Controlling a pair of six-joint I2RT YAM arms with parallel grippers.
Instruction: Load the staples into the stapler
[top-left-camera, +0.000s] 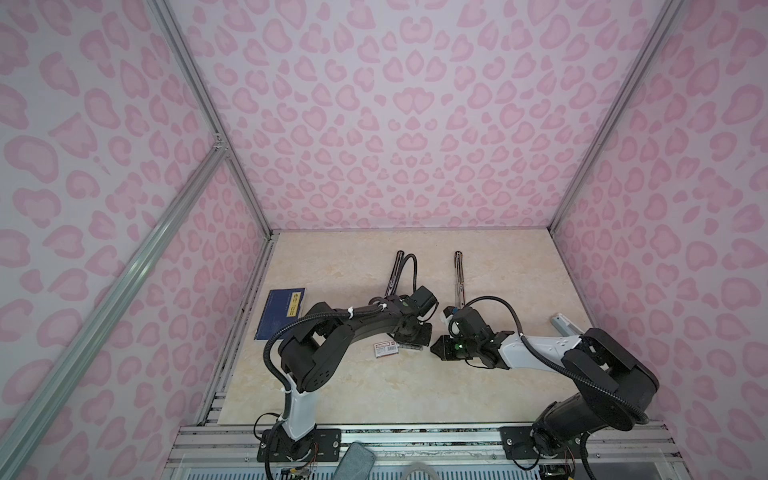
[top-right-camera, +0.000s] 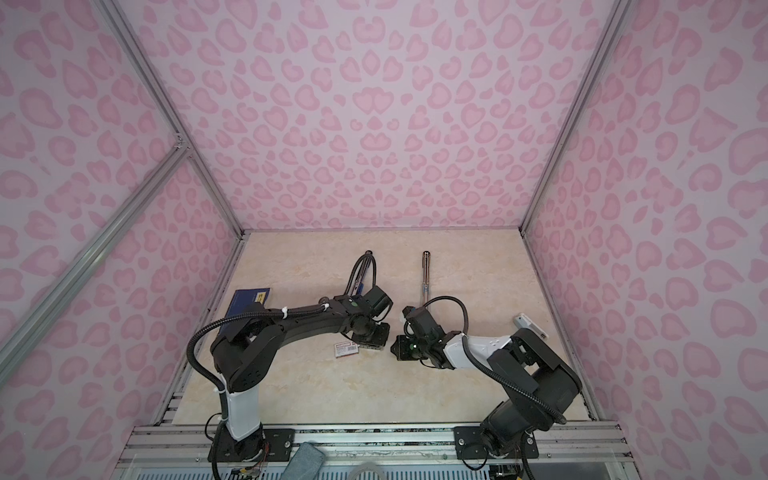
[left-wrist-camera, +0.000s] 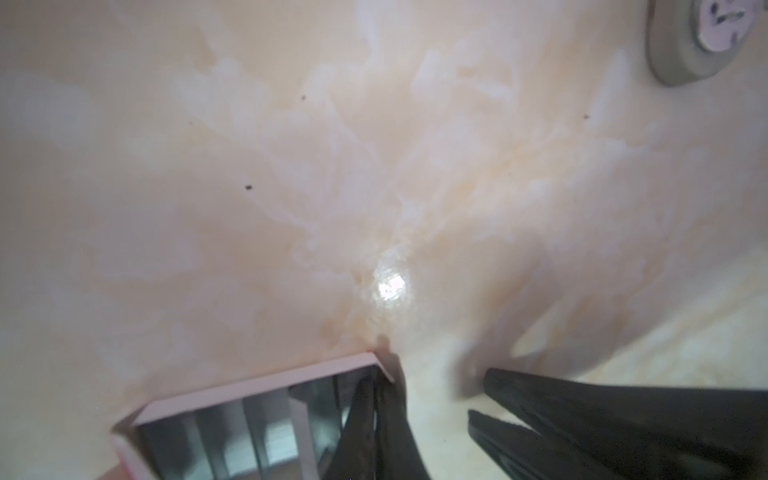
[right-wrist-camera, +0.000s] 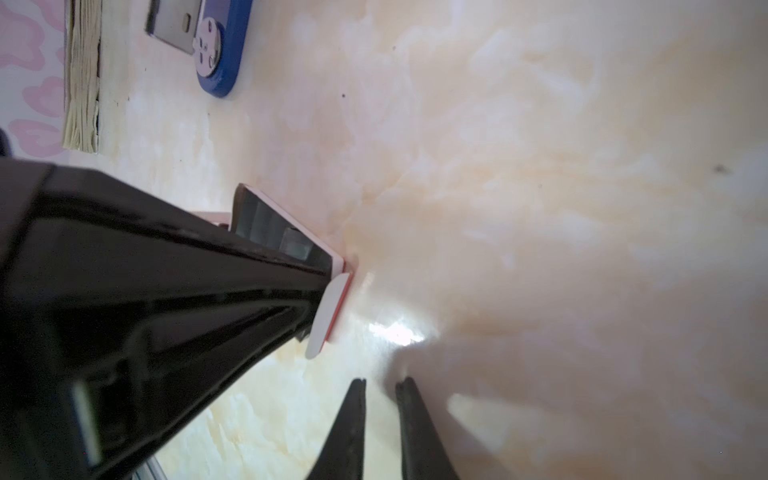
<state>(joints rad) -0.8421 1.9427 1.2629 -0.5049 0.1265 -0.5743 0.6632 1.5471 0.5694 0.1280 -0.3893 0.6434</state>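
Left wrist view shows the left end effector (left-wrist-camera: 380, 378) pinching the end wall of the white tray (left-wrist-camera: 249, 388), seemingly to steady it on the table (left-wrist-camera: 208, 166) so the grey staples (left-wrist-camera: 224, 432) inside lie exposed for the right end effector (right-wrist-camera: 381, 384), narrowly parted and empty just beside it.

Soft, even light — 2 wrist views blurred, glare on tabletop (left-wrist-camera: 390, 286).

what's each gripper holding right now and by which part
The left gripper has its jaws pinched on the end wall of the staple tray. The right gripper holds nothing, jaws slightly apart.
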